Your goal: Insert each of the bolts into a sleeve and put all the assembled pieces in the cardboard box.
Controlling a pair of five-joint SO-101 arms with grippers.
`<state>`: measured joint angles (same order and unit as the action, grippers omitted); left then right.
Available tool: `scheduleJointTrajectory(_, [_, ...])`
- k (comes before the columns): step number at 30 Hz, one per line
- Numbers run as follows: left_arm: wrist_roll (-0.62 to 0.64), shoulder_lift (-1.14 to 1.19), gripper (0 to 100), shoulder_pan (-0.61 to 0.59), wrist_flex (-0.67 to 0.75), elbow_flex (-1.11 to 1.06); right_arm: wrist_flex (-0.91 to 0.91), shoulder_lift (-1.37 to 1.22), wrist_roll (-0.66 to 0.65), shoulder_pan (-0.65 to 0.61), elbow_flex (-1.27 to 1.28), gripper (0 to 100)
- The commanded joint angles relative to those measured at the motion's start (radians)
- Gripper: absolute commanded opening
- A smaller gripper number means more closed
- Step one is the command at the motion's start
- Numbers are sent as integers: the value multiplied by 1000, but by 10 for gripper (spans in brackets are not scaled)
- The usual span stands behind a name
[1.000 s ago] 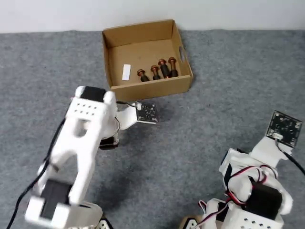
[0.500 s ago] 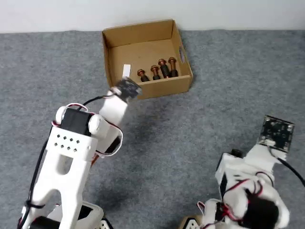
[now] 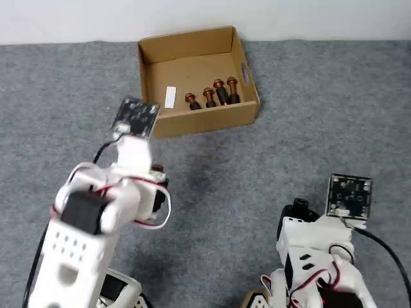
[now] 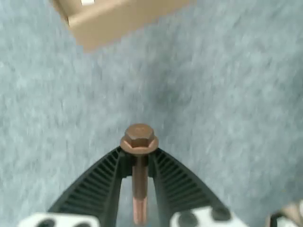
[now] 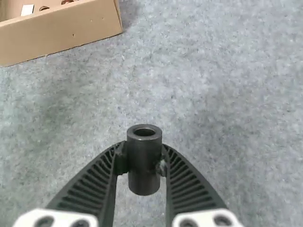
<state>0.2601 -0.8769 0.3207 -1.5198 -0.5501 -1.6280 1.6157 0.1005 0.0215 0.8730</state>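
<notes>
My left gripper (image 4: 138,153) is shut on a copper bolt (image 4: 138,140), held head-up above the grey carpet in front of the cardboard box (image 4: 113,19). My right gripper (image 5: 143,155) is shut on a black sleeve (image 5: 144,177), upright with its bore open. In the high view the box (image 3: 199,120) stands at the back centre with several assembled pieces (image 3: 213,95) lined up along its near wall. The left arm (image 3: 109,205) is at the front left. The right arm (image 3: 314,247) is at the front right.
A white label (image 3: 170,96) lies on the box floor. Grey carpet (image 3: 225,186) stretches open between the two arms and in front of the box. A white wall borders the far edge behind the box.
The left arm has lifted its wrist. The right arm has shifted left toward the centre.
</notes>
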Motion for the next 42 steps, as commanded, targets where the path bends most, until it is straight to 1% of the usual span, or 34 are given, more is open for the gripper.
scheduleJointTrajectory(1, [14,-184,5,6,104,-111,56,19,-14,-10,25,8])
scheduleJointTrajectory(3, [14,-275,5,6,147,-182,70,19,-14,-15,54,8])
scheduleJointTrajectory(5, [14,-370,5,6,193,-243,91,27,-8,-62,92,8])
scheduleJointTrajectory(9, [14,-566,5,6,325,-363,166,27,-5,-246,140,9])
scheduleJointTrajectory(13, [14,-790,5,6,474,-504,305,27,-5,-410,183,9])
scheduleJointTrajectory(15, [14,-891,5,6,514,-576,377,27,-6,-469,219,9])
scheduleJointTrajectory(17, [14,-957,5,8,523,-625,435,27,-6,-516,258,9])
scheduleJointTrajectory(19, [15,-941,5,8,525,-624,487,27,-6,-568,301,9])
scheduleJointTrajectory(21, [58,-931,5,15,543,-619,542,27,-9,-631,348,9])
scheduleJointTrajectory(24, [169,-927,5,15,637,-627,628,27,-12,-723,408,9])
scheduleJointTrajectory(27, [215,-924,5,17,709,-627,688,24,-14,-783,442,9])
scheduleJointTrajectory(31, [273,-924,5,18,721,-627,743,22,-18,-806,460,9])
scheduleJointTrajectory(34, [336,-924,5,54,718,-627,782,18,-87,-806,462,9])
scheduleJointTrajectory(38, [341,-924,5,135,718,-654,837,18,-163,-808,460,9])
scheduleJointTrajectory(42, [342,-925,5,153,718,-682,848,21,-203,-829,456,9])
